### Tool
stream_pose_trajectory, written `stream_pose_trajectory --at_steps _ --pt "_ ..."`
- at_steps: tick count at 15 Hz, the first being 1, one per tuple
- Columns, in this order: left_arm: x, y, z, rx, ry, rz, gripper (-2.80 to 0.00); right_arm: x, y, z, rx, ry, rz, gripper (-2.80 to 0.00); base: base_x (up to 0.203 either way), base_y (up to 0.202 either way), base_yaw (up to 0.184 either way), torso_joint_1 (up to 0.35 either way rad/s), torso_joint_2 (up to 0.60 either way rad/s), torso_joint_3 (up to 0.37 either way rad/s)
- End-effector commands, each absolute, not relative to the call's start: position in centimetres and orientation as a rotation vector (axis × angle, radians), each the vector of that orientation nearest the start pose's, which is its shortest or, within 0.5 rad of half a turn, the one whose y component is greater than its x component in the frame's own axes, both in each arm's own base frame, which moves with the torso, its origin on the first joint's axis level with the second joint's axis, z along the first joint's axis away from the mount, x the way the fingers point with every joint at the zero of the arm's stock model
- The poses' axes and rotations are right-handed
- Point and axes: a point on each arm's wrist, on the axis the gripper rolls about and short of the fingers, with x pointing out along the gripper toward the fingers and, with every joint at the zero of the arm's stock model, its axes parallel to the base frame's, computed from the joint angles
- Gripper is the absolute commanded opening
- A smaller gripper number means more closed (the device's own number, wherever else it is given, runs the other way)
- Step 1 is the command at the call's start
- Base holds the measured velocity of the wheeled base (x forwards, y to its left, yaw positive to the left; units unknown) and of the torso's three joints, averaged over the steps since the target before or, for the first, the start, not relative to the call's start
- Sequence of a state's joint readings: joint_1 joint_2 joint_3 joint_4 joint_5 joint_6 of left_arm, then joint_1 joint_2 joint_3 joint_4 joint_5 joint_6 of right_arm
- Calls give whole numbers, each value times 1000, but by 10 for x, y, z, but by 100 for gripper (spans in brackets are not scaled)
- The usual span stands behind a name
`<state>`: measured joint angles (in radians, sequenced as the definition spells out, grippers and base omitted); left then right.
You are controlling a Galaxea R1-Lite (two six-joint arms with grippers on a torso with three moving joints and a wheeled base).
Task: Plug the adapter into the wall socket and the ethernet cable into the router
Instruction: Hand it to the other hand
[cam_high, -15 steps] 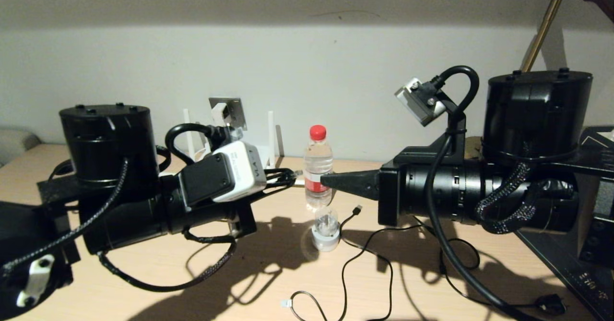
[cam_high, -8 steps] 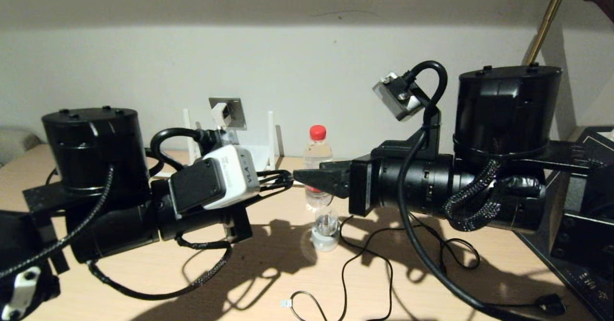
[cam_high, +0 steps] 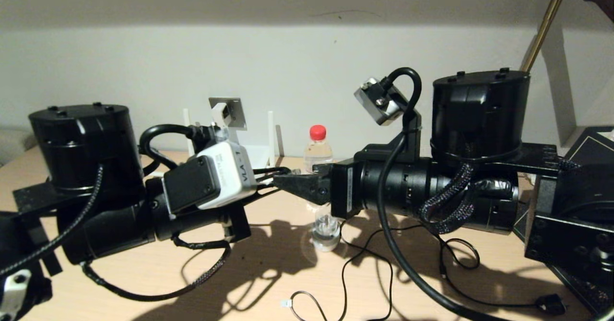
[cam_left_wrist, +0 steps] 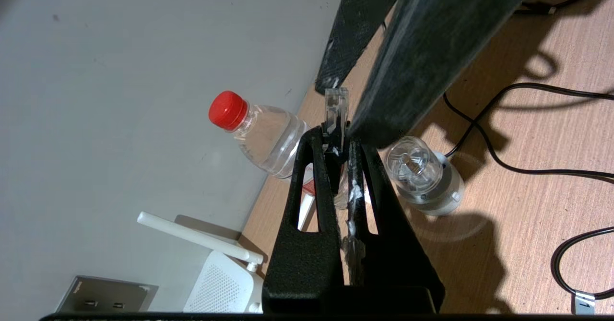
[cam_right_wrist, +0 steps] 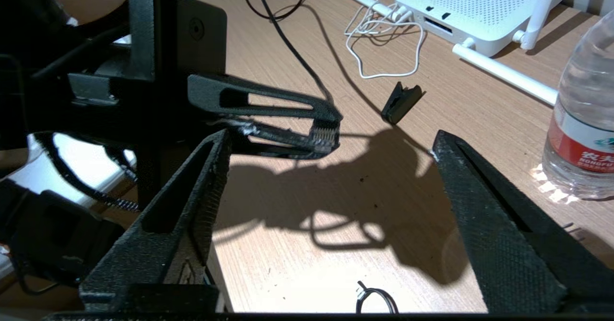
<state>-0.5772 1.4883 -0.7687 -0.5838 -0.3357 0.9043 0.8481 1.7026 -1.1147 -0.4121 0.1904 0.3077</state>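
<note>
The router (cam_high: 254, 154) sits left of the bottle (cam_high: 317, 149), below the wall socket (cam_high: 228, 113).

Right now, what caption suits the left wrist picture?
Left gripper pinching the clear-tipped black ethernet cable plug toward the open right gripper.

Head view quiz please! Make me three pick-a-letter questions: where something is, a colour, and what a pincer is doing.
1. Where is the adapter?
A) lying on the desk
B) in the wall socket
C) hanging in the air

2. What colour is the bottle cap?
A) blue
B) green
C) red

3. What is the left pincer doing?
A) gripping the ethernet cable plug
B) wide open, empty
C) holding the bottle

Answers: 1 B, white block sits in the grey plate; 2 C, plainly red; 3 A, clear plug pokes out between its shut fingers.
</note>
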Motion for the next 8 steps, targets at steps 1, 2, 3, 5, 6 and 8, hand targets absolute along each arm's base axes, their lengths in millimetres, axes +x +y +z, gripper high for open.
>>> stream_pose_trajectory --at_steps 1,2,3,5,6,8 --pt "209 -147 228 858 -294 -913 -280 215 250 247 221 329 997 0 0 0 0 0 0 0" --pt "209 -147 228 859 -295 -914 -280 215 250 247 216 340 989 0 0 0 0 0 0 0" --pt "209 -147 228 868 -299 -917 -280 215 250 249 211 351 977 0 0 0 0 0 0 0" --pt "210 -148 226 896 -308 -917 -280 215 248 256 187 404 937 0 0 0 0 0 0 0" --pt "211 -149 226 899 -310 -917 -280 214 247 260 175 432 920 0 0 0 0 0 0 0" --pt "211 -148 226 899 -309 -918 -280 213 246 265 174 437 912 0 0 0 0 0 0 0"
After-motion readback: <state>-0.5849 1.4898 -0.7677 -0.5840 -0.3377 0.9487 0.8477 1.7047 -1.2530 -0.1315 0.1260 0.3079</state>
